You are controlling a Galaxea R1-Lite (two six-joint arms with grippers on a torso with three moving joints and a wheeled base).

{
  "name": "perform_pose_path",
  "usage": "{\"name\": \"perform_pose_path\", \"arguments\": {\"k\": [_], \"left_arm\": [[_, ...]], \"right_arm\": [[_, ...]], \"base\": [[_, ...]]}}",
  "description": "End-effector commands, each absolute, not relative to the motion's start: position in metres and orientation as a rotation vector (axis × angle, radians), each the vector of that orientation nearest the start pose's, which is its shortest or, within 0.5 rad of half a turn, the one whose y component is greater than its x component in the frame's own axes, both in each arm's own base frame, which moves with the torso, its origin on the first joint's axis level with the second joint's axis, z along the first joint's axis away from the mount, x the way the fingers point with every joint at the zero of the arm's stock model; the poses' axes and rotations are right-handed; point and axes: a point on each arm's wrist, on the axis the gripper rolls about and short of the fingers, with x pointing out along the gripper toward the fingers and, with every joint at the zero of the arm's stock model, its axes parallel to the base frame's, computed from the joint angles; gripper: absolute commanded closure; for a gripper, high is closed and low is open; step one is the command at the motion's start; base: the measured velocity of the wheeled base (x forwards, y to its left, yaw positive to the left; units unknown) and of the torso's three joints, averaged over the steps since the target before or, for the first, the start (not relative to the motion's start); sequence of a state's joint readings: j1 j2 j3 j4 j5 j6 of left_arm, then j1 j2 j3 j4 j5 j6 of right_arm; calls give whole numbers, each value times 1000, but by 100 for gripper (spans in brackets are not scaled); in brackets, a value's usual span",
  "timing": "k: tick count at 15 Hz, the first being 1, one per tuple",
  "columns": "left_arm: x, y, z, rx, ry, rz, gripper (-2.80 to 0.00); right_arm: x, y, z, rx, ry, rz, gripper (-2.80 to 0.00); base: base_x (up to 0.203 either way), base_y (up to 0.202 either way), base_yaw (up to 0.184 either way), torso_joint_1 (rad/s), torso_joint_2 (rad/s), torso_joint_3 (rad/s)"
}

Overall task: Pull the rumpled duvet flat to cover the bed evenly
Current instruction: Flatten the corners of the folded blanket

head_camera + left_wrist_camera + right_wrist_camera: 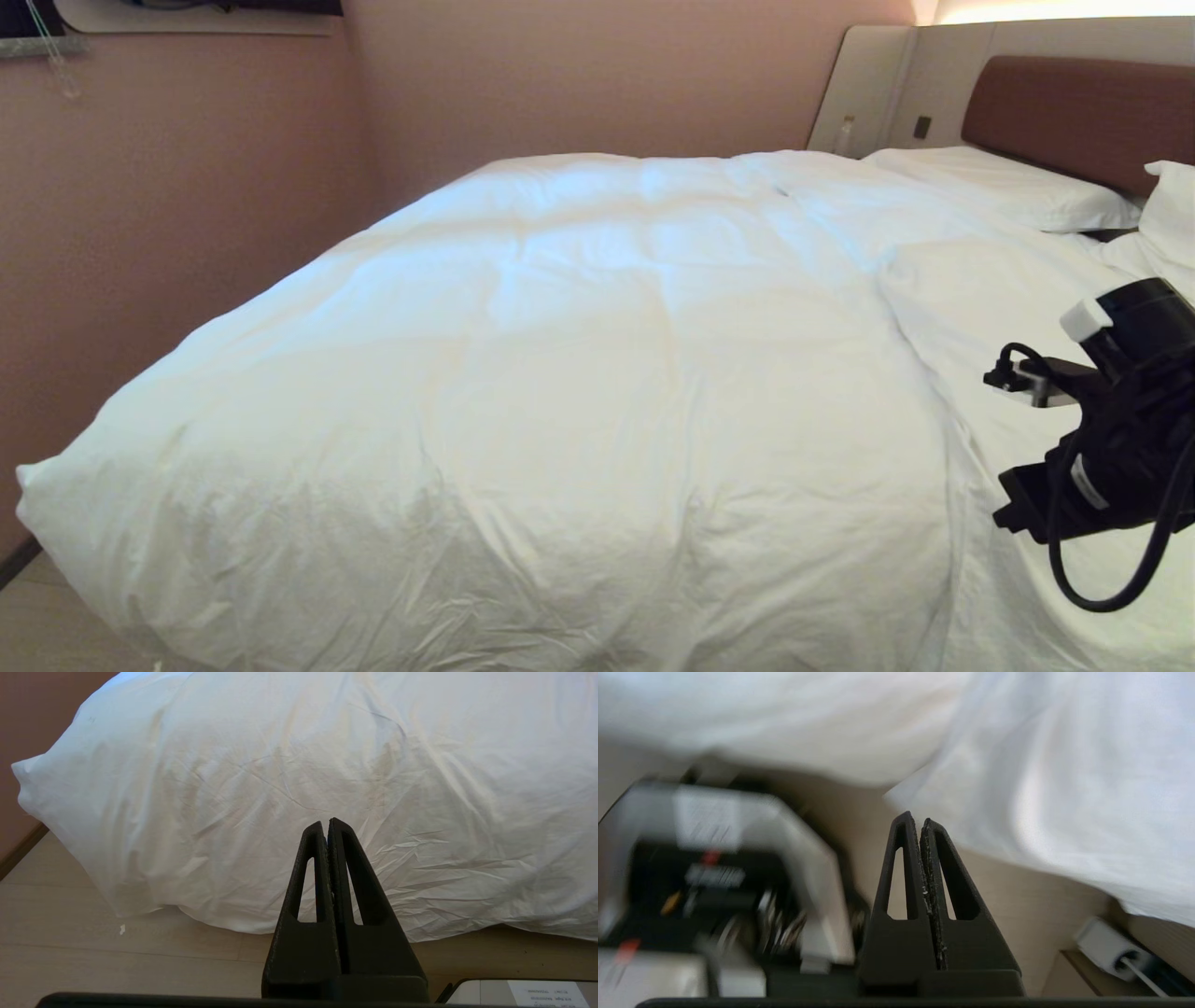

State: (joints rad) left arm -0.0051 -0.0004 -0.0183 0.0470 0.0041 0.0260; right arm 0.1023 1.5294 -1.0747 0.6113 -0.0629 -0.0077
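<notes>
The white duvet lies puffy and creased over most of the bed, with a fold line along its right side. Its near edge hangs down to the floor. My left gripper is parked low in front of that hanging edge, shut and empty, clear of the cloth. My right arm's wrist shows at the right edge above the bedding. The right gripper is shut with nothing in it and points down at the floor beside the white cloth.
Two white pillows lie at the brown headboard. A pink wall runs close along the bed's far left side. Pale wood floor lies before the bed. My own base and a small white box with a cable are below the right gripper.
</notes>
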Motion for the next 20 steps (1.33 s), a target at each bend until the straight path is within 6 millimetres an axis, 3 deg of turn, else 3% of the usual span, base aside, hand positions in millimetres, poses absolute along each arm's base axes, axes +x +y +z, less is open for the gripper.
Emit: {"name": "perform_pose_path", "arguments": {"k": [1,13,18,20], "left_arm": [[-24,0,76,26,29,-2,0],[-24,0,76,26,29,-2,0],[-24,0,76,26,29,0,0],[-24,0,76,26,29,-2,0]], "right_arm": [[231,20,203,-181,986,-245,-280],[224,49,177,-513,1021,-418,-280],[239,52,152,-613,1066,-505,-280],[251,57,141,-563,1041,-530,-280]], "base": [[0,0,0,0,0,0],[0,0,0,0,0,0],[0,0,0,0,0,0],[0,0,0,0,0,0]]}}
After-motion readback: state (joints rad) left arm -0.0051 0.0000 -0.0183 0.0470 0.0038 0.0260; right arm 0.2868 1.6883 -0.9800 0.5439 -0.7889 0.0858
